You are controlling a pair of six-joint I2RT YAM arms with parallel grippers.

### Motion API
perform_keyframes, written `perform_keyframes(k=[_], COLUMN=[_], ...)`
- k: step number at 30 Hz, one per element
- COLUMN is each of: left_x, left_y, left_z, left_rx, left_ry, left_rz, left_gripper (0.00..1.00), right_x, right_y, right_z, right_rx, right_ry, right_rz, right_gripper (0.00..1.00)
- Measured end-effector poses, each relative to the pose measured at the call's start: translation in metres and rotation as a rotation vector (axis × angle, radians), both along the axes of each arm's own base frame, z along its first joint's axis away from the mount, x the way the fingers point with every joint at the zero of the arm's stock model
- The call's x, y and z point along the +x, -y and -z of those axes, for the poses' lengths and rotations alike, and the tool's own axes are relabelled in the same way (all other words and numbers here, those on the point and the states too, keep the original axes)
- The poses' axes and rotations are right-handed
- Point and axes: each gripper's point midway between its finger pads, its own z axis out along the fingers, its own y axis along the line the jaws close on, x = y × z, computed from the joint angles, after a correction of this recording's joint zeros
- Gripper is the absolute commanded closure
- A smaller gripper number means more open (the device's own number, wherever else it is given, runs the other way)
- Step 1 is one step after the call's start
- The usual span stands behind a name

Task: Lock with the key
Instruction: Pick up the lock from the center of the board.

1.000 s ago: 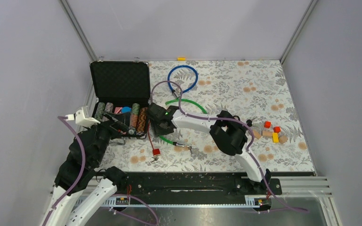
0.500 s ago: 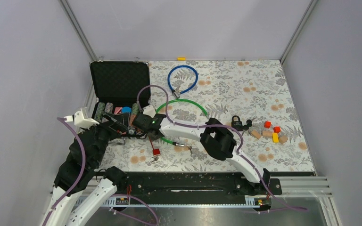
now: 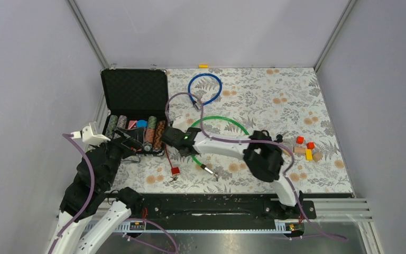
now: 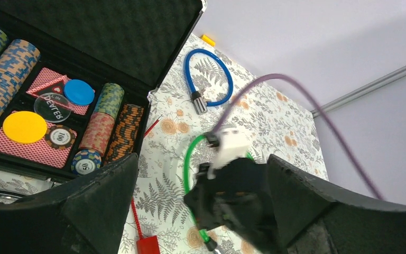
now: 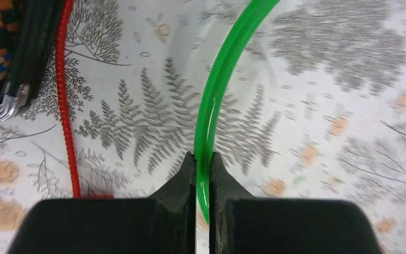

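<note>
the right claw point(image 5: 202, 164) is clamped shut on the green cable lock point(image 5: 217, 90), which lies looped on the floral bench point(image 3: 296, 106) just right of the open chip case point(image 3: 135, 90), its metal end point(image 3: 207, 169) towards the near side. a red cable point(image 5: 66, 121) runs beside it. the left claw point(image 4: 198, 174) hangs near the case's front edge, jaws spread wide, holding nothing.
</note>
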Motion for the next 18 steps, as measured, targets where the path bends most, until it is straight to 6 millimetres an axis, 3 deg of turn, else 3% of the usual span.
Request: perform_keyframes(k=[3,11,14,18], left_x=[-0.001,0.009,0.020,0.031], left_y=[0.005,0.038,0.056,0.094], left_z=[0.003,0.029,0.041,0.041], left_rx=[-0.010,0.071,0.133,0.135], left_ry=[-0.004,-0.110,-0.171,-0.151], left_rz=[0.023,0.177,0.253,0.427], left_gripper=[0.10,0.10,0.11,0.10], right_x=[0.006,0.027,0.024,0.021], right_y=[0.018,0.038,0.049,0.062], right_z=[-0.041,-0.195,-0.227,-0.248], right_rx=[0.090,0.531,0.639,0.747], right_ry=[0.047,0.254,0.295,0.320], right_rz=[0.041,0.155,0.187,0.235], right_gripper=[1.00,1.00,1.00,1.00])
